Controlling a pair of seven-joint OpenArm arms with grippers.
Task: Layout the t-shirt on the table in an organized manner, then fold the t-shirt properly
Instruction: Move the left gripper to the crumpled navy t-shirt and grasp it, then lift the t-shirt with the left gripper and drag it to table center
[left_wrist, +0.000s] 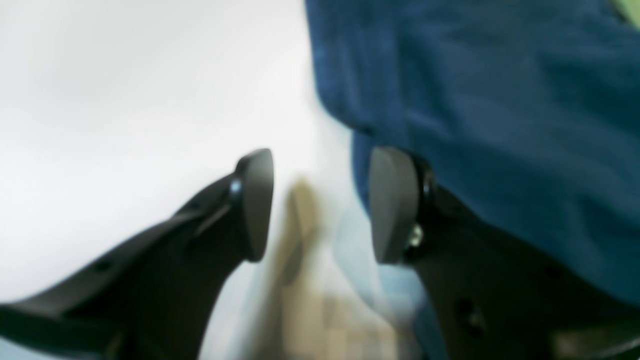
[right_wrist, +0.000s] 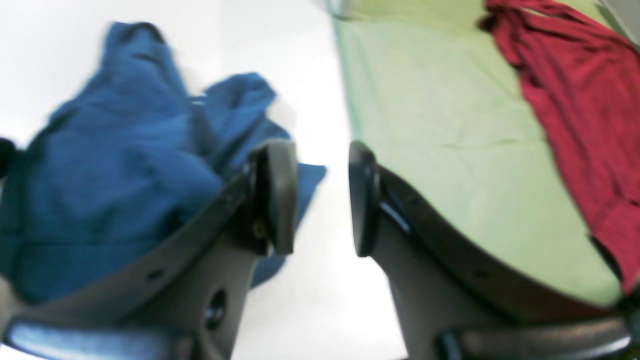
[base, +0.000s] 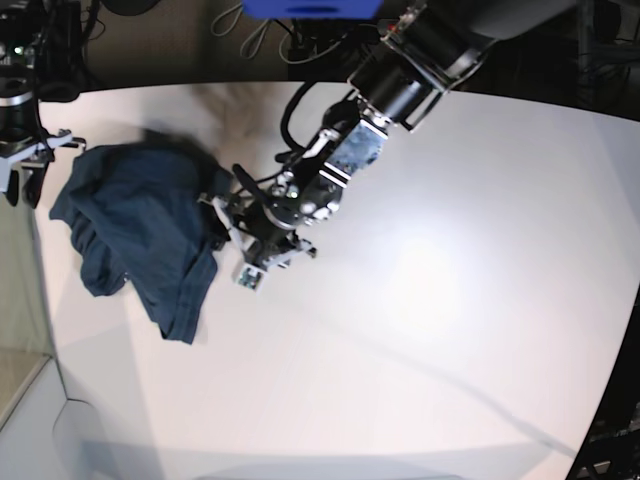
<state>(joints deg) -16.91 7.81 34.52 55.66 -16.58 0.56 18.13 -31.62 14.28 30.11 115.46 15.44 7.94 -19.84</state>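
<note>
t-shirt (left_wrist: 475, 100) blurred, cropped at frame edge

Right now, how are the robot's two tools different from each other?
The left tool sits right at the t-shirt's edge, well in on the table. The right tool is over by the table's side, next to a green surface with a red cloth on it. The left tool's arm stretches far across the table; the right tool's arm barely shows in the base view. Both tools are open and hold nothing.
</note>
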